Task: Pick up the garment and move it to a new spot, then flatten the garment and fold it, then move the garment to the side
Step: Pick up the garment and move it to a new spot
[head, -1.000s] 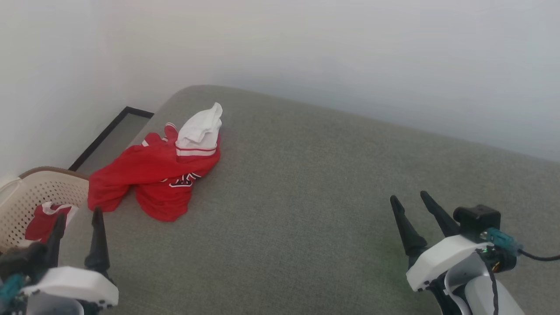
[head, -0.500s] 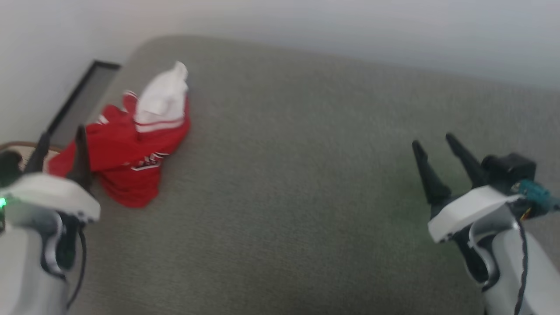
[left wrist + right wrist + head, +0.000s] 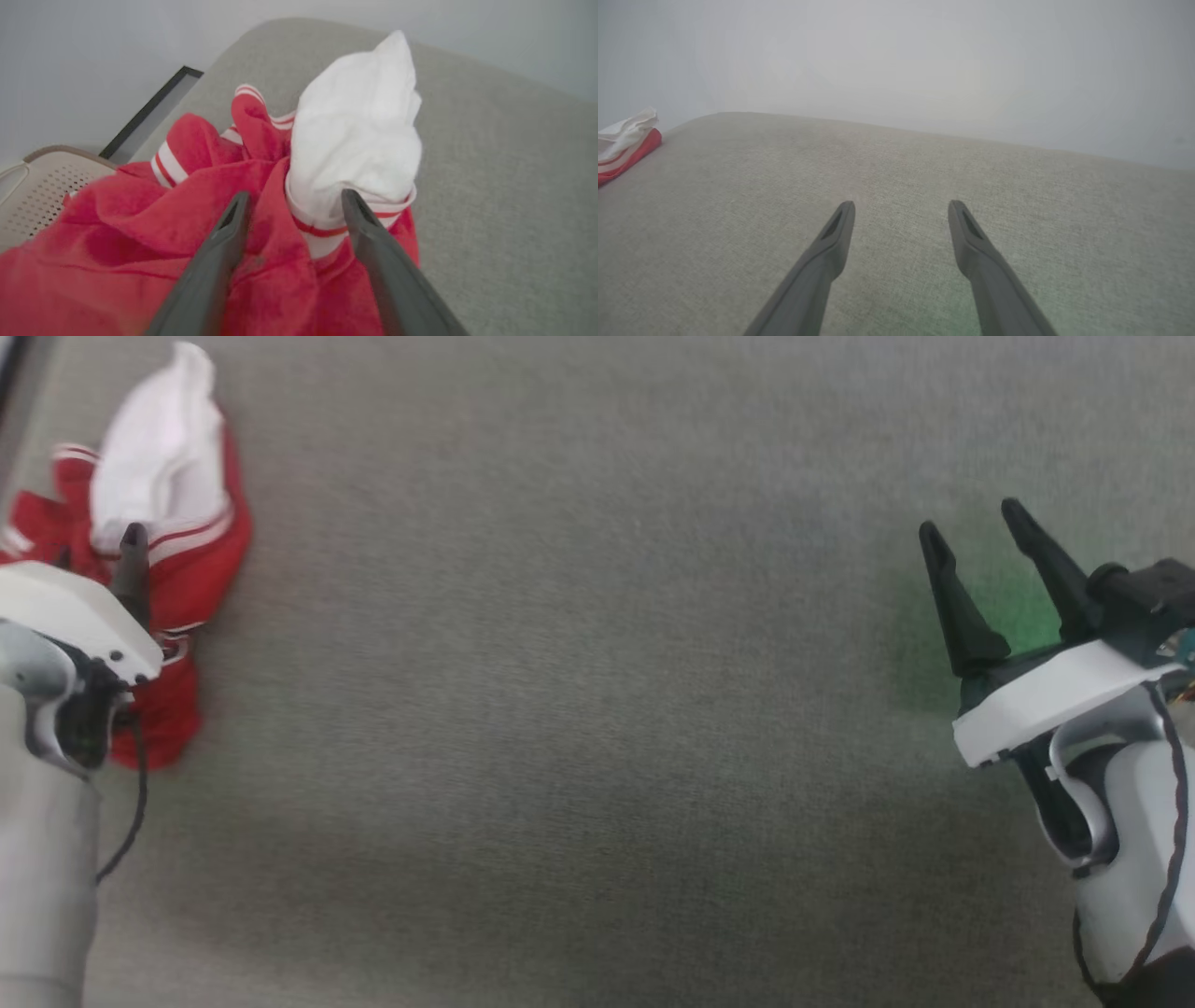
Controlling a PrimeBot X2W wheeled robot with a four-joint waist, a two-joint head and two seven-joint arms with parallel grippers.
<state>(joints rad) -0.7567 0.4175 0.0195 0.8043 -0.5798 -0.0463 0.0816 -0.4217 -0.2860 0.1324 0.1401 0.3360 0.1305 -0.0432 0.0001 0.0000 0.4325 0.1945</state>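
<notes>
The garment [image 3: 177, 551], red with a white sleeve [image 3: 163, 467] and striped trim, lies crumpled at the left edge of the grey padded surface [image 3: 579, 709]. My left gripper [image 3: 98, 541] is over it and open. In the left wrist view, the left gripper [image 3: 295, 195] has its fingertips [image 3: 236, 212] on either side of the striped seam where the white sleeve [image 3: 359, 121] meets the red cloth [image 3: 140, 219]; I cannot tell if they touch. My right gripper [image 3: 971, 518] stands open far to the right, over bare surface. The right gripper [image 3: 901, 204] holds nothing, with the garment [image 3: 626, 144] at that view's left edge.
A beige perforated basket [image 3: 42, 186] stands beyond the garment, off the surface's left end. A dark-framed strip [image 3: 149, 109] runs along the pale wall [image 3: 896, 60]. A green glow [image 3: 1008, 616] falls on the surface by the right gripper.
The head camera has tipped down and closer, so the wall and basket have left its view. My left gripper has come forward over the garment. Both grippers stay open.
</notes>
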